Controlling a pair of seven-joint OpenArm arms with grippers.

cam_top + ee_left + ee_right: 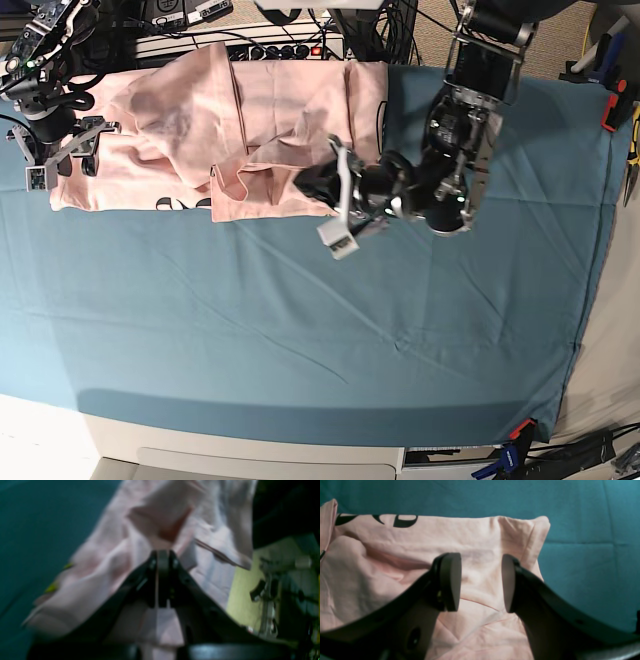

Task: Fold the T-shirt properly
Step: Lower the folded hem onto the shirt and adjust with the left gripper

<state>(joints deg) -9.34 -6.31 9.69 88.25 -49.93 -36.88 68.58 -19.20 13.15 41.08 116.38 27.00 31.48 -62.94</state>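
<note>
The tabletop (300,330) was draped in a teal cloth, bare over most of its near half. Along its far edge lay the T-shirt (190,110), a pale pink heap, crumpled and partly doubled over itself, with bits of black lettering showing at its near hem.

The left gripper (325,180) reached in high from the base view's right over the shirt's near right edge. Its jaws were pinched together with nothing between them, and in the left wrist view the fabric rose in loose folds just beyond the tips. The right gripper (481,582) hung over the shirt's other end, its jaws standing well apart and holding nothing, the pads (450,580) above a rumpled corner.

The step in hand looked like a move of the empty left gripper above the shirt. Next, the left arm would likely draw back to the right, while the right one closed on its own corner.
</note>
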